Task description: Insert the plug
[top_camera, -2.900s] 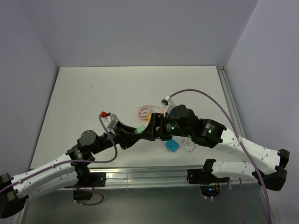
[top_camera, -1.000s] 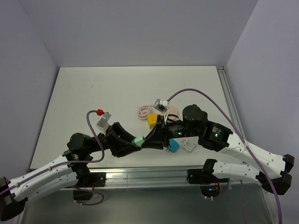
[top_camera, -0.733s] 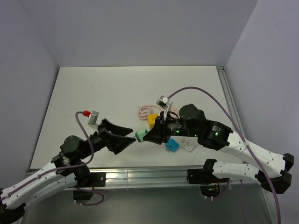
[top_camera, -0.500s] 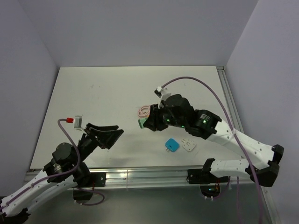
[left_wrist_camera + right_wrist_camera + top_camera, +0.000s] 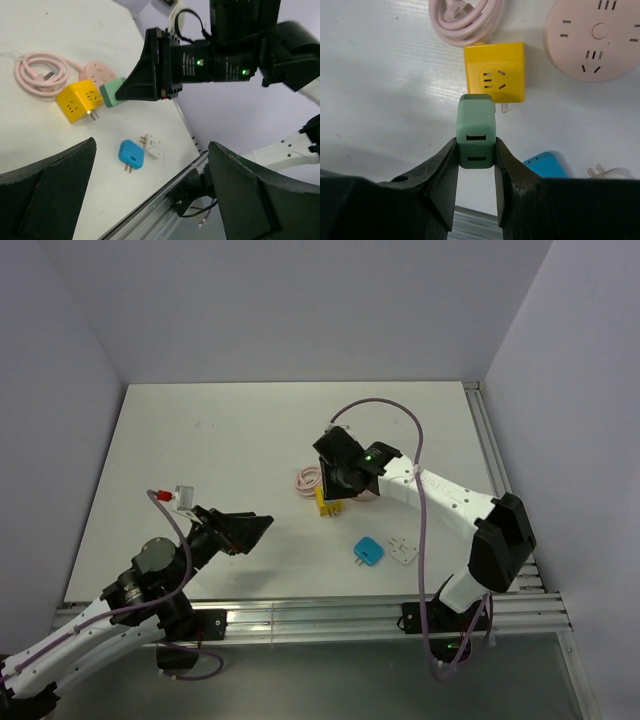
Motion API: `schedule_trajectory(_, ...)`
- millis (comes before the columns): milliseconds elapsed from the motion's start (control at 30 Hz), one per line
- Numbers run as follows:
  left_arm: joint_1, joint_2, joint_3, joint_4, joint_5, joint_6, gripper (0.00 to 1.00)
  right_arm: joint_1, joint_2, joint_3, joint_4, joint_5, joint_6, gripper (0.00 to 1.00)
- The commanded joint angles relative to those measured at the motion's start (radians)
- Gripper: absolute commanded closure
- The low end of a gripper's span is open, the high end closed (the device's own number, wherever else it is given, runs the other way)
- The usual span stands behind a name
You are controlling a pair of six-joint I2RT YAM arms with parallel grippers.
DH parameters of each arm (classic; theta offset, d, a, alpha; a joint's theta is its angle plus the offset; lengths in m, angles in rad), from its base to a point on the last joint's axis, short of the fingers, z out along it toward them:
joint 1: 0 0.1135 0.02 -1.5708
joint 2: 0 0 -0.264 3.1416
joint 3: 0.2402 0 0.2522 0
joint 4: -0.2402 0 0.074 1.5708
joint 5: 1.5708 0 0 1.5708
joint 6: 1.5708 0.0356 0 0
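Note:
My right gripper (image 5: 476, 146) is shut on the green plug (image 5: 476, 131), with a finger pressed on each side and its two slots facing the camera. The plug hangs just in front of the yellow cube socket (image 5: 495, 72), which lies on the table with its holes up. From above, the right gripper (image 5: 335, 484) covers the plug and sits over the yellow cube (image 5: 326, 506). The left wrist view shows the green plug (image 5: 112, 92) at the tip of the right gripper. My left gripper (image 5: 246, 530) is open and empty, well off to the near left.
A round pink power strip (image 5: 597, 40) and a coiled pink cable (image 5: 465, 20) lie just beyond the yellow cube. A blue plug (image 5: 368, 553) and a white adapter (image 5: 403, 552) lie nearer the front edge. A metal rail (image 5: 330, 615) runs along that edge.
The left gripper opened, let go of the green plug and drew back to the near left. The right gripper carried the plug away from the front, over to the yellow cube.

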Motion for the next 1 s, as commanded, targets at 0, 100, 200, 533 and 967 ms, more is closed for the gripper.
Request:
schedule_trajectory(0,0.0,0.076,0.057,0.014,0.027,0.033,0.01,0.0,0.058,0.102,-0.041,0.081,-0.001,1.0)
schedule_trajectory(100,0.0,0.114,0.055,0.034,0.038,0.04,0.01,0.0,0.095,0.134,-0.069,0.106,-0.02,1.0)
schedule_trajectory(200,0.0,0.119,0.037,0.069,0.061,0.05,0.01,0.0,0.125,0.163,-0.078,0.104,-0.049,1.0)
schedule_trajectory(533,0.0,0.062,0.02,0.05,0.038,0.079,0.01,-0.003,0.216,0.235,-0.15,0.081,-0.089,1.0)
schedule_trajectory(967,0.0,0.051,0.02,0.048,0.049,0.083,0.0,0.0,0.25,0.211,-0.132,0.075,-0.089,1.0)
